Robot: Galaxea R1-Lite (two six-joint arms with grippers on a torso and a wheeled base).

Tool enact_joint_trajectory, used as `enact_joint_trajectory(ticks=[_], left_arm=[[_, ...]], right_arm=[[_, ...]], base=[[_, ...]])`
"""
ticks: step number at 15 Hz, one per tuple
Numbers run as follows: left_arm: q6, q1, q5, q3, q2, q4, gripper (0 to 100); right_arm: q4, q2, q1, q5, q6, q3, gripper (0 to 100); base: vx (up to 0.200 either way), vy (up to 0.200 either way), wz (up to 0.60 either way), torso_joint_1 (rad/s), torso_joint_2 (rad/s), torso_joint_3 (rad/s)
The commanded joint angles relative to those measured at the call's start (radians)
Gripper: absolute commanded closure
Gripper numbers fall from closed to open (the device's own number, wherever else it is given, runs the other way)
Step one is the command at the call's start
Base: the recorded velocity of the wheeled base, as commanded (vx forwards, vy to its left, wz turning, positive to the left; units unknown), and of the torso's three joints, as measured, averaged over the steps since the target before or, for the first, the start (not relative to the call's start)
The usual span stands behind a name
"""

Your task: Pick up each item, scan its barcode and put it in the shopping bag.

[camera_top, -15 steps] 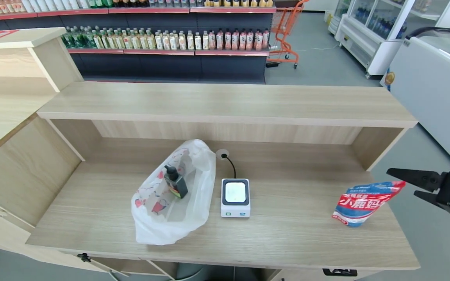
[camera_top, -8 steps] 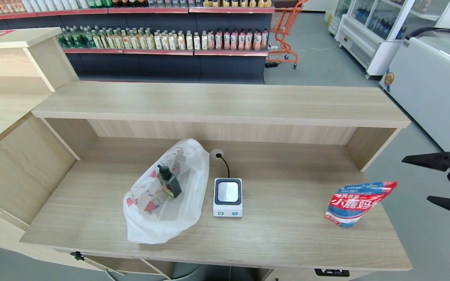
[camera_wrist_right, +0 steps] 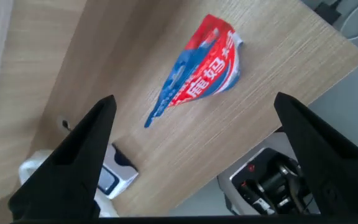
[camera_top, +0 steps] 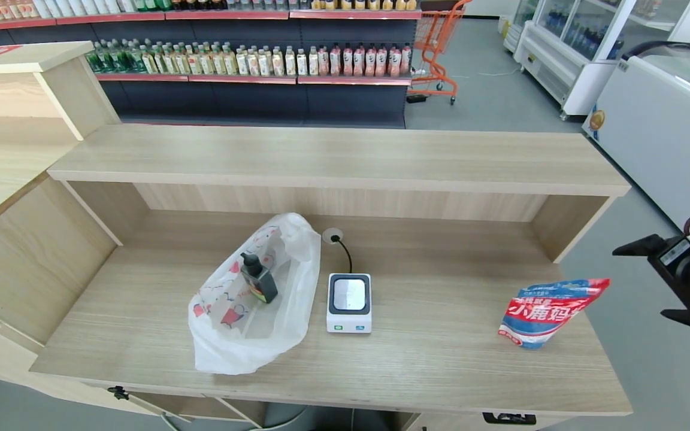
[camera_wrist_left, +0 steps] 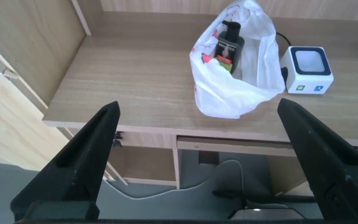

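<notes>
- Light wooden counter (camera_top: 441, 365) in a shop, front edge nearest, bare board around its left end.
- Off the front left corner: left gripper (camera_wrist_left: 197, 109), spread wide, holding nothing, well apart from every item.
- Near the right front corner: red-and-blue pouch (camera_top: 551, 311), apparently standing and tilted, top slanting toward the right edge.
- Just past that edge: right gripper (camera_top: 641, 281), wide open, empty, clearly the nearer one.
- Mid-counter: scanner (camera_top: 349, 302), with the shopping bag (camera_top: 243, 350) beside it holding a dark bottle (camera_top: 259, 281).
- Farthest: raised shelf (camera_top: 339, 158), limiting headroom at the back.
</notes>
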Motion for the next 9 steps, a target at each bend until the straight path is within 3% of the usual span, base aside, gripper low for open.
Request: enact_joint_trajectory(ticks=[1, 9], left_arm=[[0.0, 0.001, 0.0, 0.0, 0.0, 0.0, 0], [0.0, 0.0, 0.0, 0.0, 0.0, 0.0, 0]], right_arm=[[-0.004, 0.117, -0.005, -0.037, -0.002, -0.005, 0], [-0.203, 0.358, 0.069, -0.046, -0.058, -0.05, 0]], base=[[0.0, 0.0, 0.0, 0.0, 0.0, 0.0], [0.0, 0.0, 0.0, 0.0, 0.0, 0.0]])
